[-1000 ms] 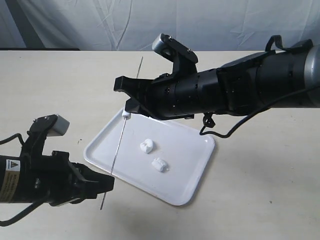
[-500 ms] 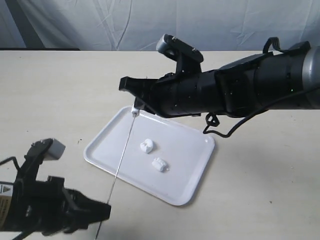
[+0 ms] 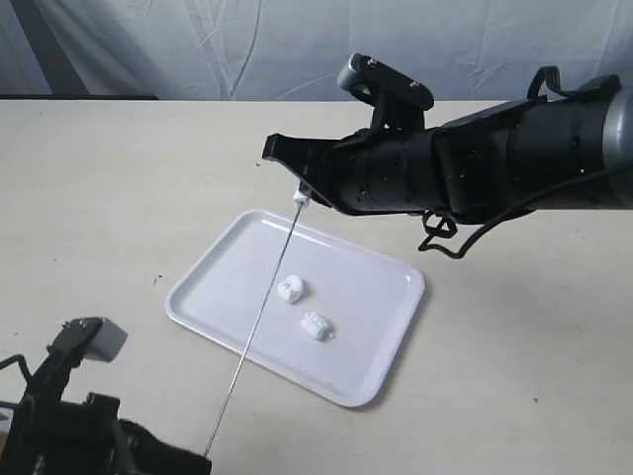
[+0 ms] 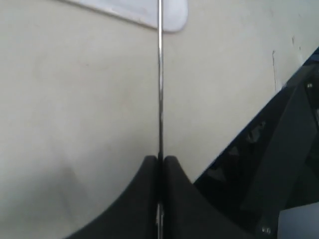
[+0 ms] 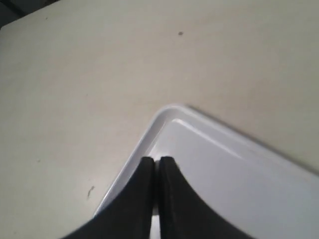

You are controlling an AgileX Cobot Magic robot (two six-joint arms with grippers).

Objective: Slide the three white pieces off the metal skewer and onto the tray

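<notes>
Exterior view: metal skewer (image 3: 259, 317) slants from left tool (image 4: 159, 161), clamped on its lower end, up over the tray (image 3: 368, 297) to right tool (image 3: 301, 197), clamped on the last white piece (image 3: 299, 202).

Left pincer (image 4: 160, 160) low, jaws clamped, right pincer (image 5: 155, 162) outstretched, jaws pinched
</notes>
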